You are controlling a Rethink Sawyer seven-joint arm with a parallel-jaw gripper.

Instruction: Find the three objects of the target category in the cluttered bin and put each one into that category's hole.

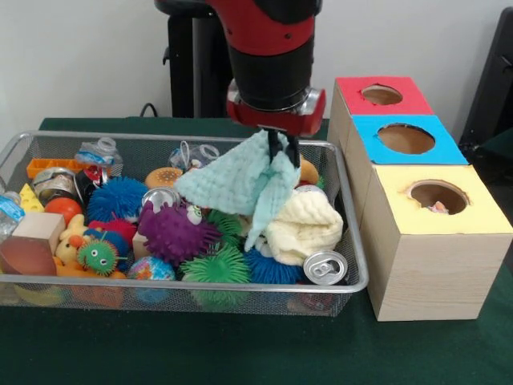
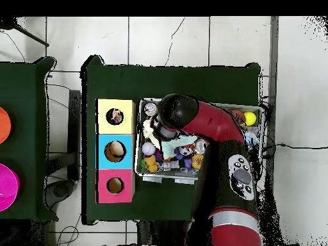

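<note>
I have a pale mint-green waffle-weave cloth [image 1: 240,180] hanging from the black gripper [image 1: 282,149], pinched at its upper corner and draped in a loose triangle above the middle of the wire mesh bin [image 1: 346,241]; its lower tip hangs down into the clutter, close over or touching it. The jaws are clenched on that corner, directly under the red and black arm [image 1: 272,56]. Just at four o'clock from the hanging cloth sits a cream-yellow folded cloth [image 1: 304,224], likely another of the same category, with a silver drink can [image 1: 325,266] lying at its five o'clock in the bin's near corner. At nine o'clock from the cloth are a purple spiky ball with eyes [image 1: 175,233] and a blue spiky ball [image 1: 117,197]. Outside the bin, at three o'clock, stands the wooden box row with a red-topped hole [image 1: 381,95], a blue-topped hole [image 1: 406,138] and a yellow-topped hole [image 1: 438,196]. To do this step well I judge I should lift straight up until the tail clears the bin rim, so it drags nothing out, then carry it across. Which hole takes cloths I cannot tell from here.
</note>
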